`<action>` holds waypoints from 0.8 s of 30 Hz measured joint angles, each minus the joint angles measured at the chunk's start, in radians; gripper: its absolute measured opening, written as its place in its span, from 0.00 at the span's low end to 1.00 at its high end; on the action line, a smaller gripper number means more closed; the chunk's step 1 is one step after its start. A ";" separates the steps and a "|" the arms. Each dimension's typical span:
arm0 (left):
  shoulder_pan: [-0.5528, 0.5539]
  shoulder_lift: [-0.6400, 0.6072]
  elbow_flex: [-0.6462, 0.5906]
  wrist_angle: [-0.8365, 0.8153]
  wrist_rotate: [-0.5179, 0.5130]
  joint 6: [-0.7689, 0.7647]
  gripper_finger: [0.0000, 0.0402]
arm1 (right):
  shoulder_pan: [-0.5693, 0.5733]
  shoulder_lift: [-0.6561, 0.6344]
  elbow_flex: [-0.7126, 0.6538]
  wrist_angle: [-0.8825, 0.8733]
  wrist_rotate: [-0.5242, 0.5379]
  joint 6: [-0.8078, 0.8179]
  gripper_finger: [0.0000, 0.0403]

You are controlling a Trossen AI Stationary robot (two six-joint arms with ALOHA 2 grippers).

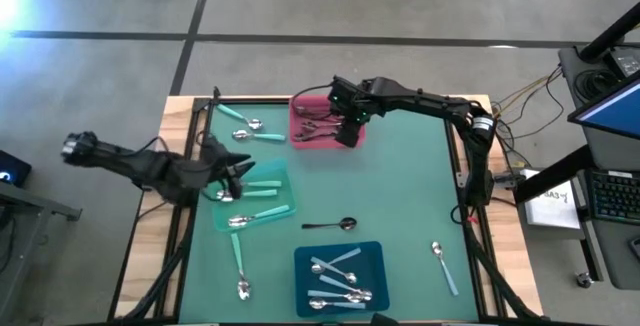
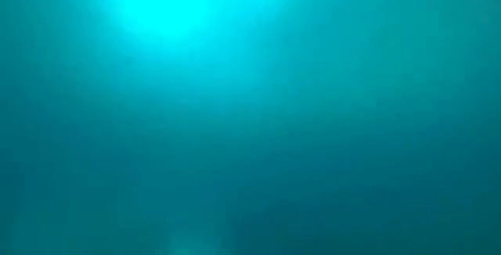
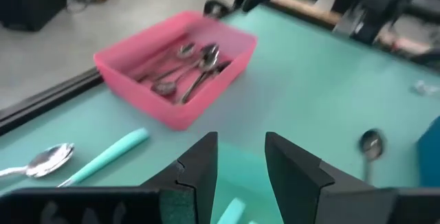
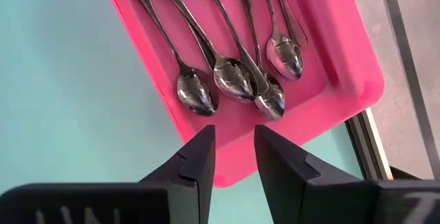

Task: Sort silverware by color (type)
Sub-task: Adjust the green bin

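Note:
Several dark metal spoons (image 4: 230, 73) lie in the pink tray (image 1: 300, 116) at the far middle. My right gripper (image 4: 234, 136) hangs open above that tray's edge (image 1: 348, 131), with nothing between its fingers. My left gripper (image 3: 240, 145) stands open over the left side of the green tray (image 1: 270, 201), which holds mint-handled spoons (image 1: 255, 218). Pale-blue-handled spoons (image 1: 338, 278) lie in the blue tray (image 1: 375, 256) at the near middle. Loose on the mat lie mint spoons (image 1: 245, 126) at the far left, another mint spoon (image 1: 240, 266), a dark spoon (image 1: 330, 225) and a pale blue spoon (image 1: 443, 266).
The low view shows only a teal blur. Black frame rails (image 1: 190, 156) run along the table's left and right sides. Bare mat (image 1: 410, 186) lies between the pink tray and the loose spoon at the right.

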 joint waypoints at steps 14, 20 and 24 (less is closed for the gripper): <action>0.718 0.150 0.000 0.000 0.618 0.375 0.27 | 0.000 0.000 -0.001 0.000 0.000 -0.002 0.23; 0.906 0.263 0.000 0.000 0.685 0.578 0.27 | 0.000 0.000 -0.001 0.000 0.000 -0.003 0.23; 0.931 0.330 0.000 0.042 0.687 0.621 0.27 | 0.000 0.000 -0.001 0.001 0.001 -0.015 0.23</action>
